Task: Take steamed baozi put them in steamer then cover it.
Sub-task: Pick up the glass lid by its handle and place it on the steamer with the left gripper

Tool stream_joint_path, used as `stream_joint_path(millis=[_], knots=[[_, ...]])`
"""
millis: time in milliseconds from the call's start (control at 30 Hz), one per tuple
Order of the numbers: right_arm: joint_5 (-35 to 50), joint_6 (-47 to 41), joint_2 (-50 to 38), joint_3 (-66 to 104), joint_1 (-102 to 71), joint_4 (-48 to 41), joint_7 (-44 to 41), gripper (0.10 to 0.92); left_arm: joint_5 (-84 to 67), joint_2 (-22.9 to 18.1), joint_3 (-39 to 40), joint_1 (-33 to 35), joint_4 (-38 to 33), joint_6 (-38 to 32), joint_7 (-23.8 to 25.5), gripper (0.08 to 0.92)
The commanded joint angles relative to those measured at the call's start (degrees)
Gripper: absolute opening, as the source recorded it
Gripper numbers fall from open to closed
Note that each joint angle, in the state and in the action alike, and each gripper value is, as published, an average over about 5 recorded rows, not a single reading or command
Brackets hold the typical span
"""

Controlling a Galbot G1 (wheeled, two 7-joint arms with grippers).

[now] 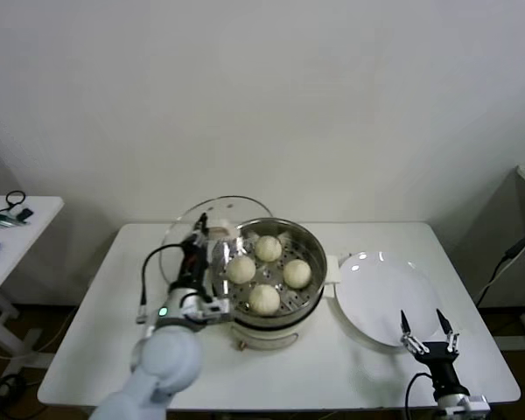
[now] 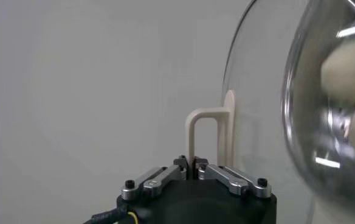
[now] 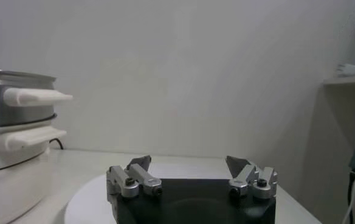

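A: Cover (image 1: 212, 229)? Half hidden behind left pincer (image 1: 200, 234), clamped on its handle, tilted beside steamer (image 1: 267, 302).
B: Four baozi (image 1: 264, 298) inside. Right pincer (image 1: 426, 337) wide over plate (image 1: 376, 297), white tabletop (image 1: 87, 350).

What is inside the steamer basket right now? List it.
Four steamed baozi sit on the perforated floor of the steamer, which is uncovered. The left gripper holds the glass cover tilted up at its left side. Whatever lies below the floor is hidden.

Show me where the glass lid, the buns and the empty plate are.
cover (image 1: 212, 234): head view, on its cream handle.
steamed baozi (image 1: 264, 299): head view, top of the nearest bun in the steamer.
plate (image 1: 381, 293): head view, its bare white middle.
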Motion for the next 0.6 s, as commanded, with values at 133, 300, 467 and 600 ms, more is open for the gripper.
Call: stream_joint_path(millis=[133,300,467,600], knots=[[-0.3,0.6,0.0,-0.2,0.4,-0.9,-0.1,0.823,11.2,-9.8,12.5,-5.8,2.3,5.0,5.8,0.144],[-0.3,1.2,0.5,-0.5,0.5,-1.2,0.1,0.823,13.4,-12.5,14.1,-5.9,4.6,5.0,6.0,0.144],[-0.5,1.5,1.1,-0.7,0.5,-0.9,0.1,0.823,17.1,-14.6,14.2,-5.0,6.9,4.4,5.8,0.144],[-0.5,1.7,1.3,-0.7,0.5,-1.1,0.2,0.823,18.8,-15.6,13.6,-4.3,8.7,3.9,4.9,0.144]])
